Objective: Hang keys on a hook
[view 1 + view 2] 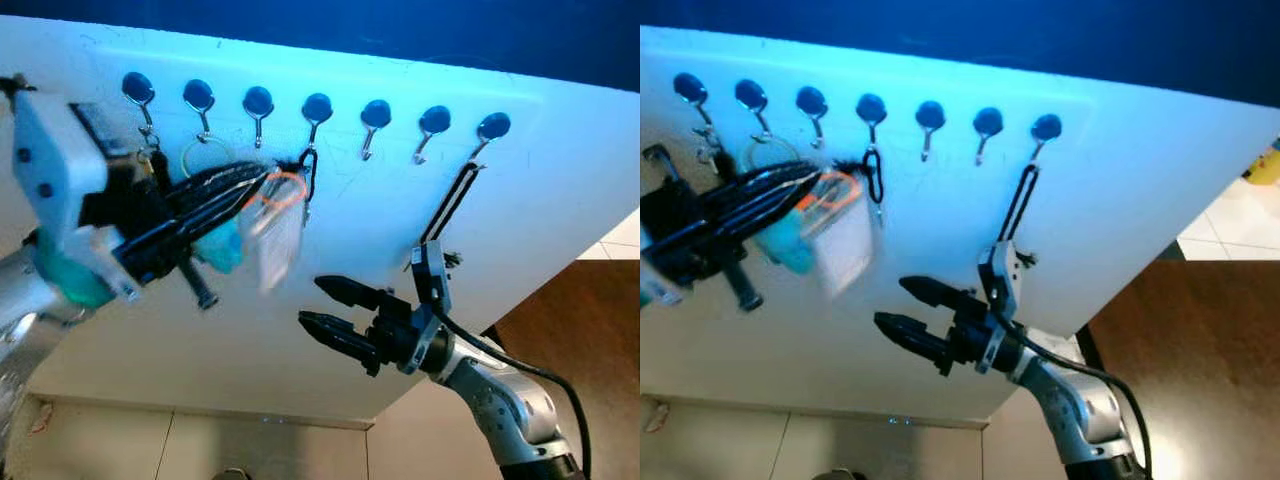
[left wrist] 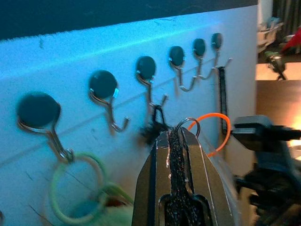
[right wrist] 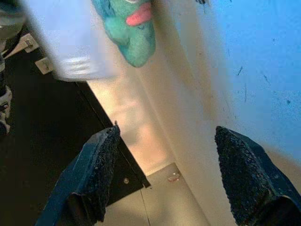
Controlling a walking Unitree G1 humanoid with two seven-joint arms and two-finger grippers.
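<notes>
White hook board [image 1: 400, 230], no legible writing

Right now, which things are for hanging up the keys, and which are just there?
For the job:
- left gripper, shut on the key bunch
- key bunch with orange loop and clear tag
- row of hooks

Just there:
- right gripper, open, holding nothing
- black strap on the last hook
- green ring on another hook

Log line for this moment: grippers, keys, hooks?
left gripper: shut on key ring near fourth hook | keys: not yet hung | right gripper: open, below hook row, holding nothing
</notes>
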